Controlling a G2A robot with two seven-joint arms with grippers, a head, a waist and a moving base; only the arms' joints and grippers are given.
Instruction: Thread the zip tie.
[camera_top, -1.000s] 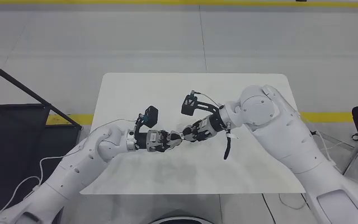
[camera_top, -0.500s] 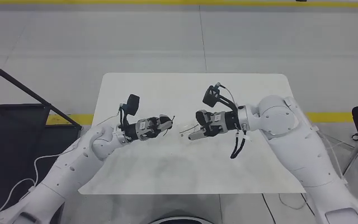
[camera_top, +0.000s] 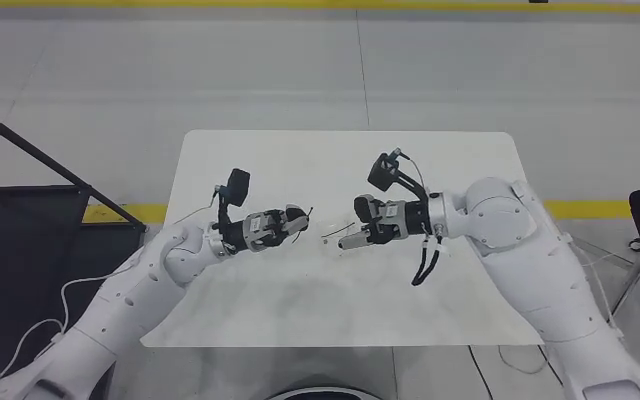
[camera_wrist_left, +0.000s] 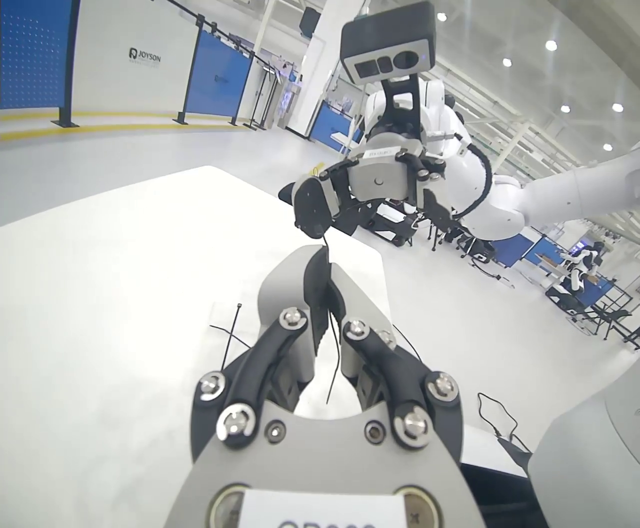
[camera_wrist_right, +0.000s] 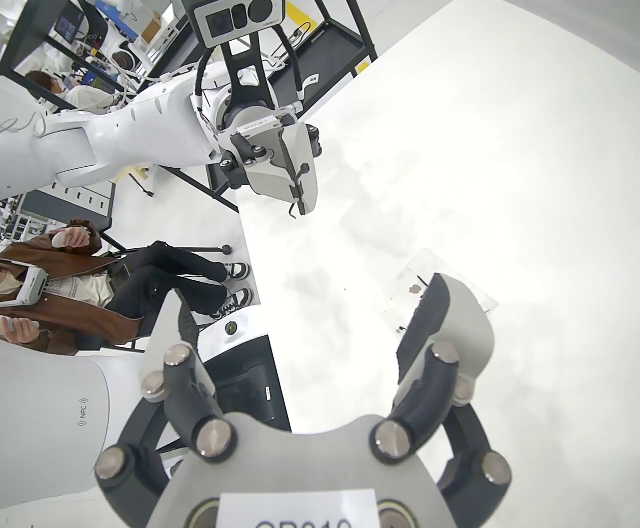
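My left gripper (camera_top: 298, 215) hovers over the white table (camera_top: 450, 300), left of centre, shut on a thin black zip tie (camera_wrist_left: 331, 350). The tie runs between the pads, and its tip pokes out past the fingertips (camera_wrist_left: 326, 245). The right gripper (camera_top: 352, 226) faces it a short way to the right, apart from it and open, with nothing between its fingers. In the right wrist view my right gripper (camera_wrist_right: 310, 300) stands wide open, and beyond it the left gripper (camera_wrist_right: 295, 185) holds the zip tie (camera_wrist_right: 292, 212). A spare zip tie (camera_wrist_left: 231, 332) lies on the table between the grippers.
More loose ties (camera_top: 333, 232) lie on a thin clear sheet (camera_wrist_right: 450, 287) on the table under the gap between the grippers. A black frame (camera_top: 40, 230) stands off the table's left edge. Bare tabletop extends to the front and far sides.
A second ago the two grippers met at the table's centre. They have drawn apart: the left went left holding the tie, the right went right and stands open.
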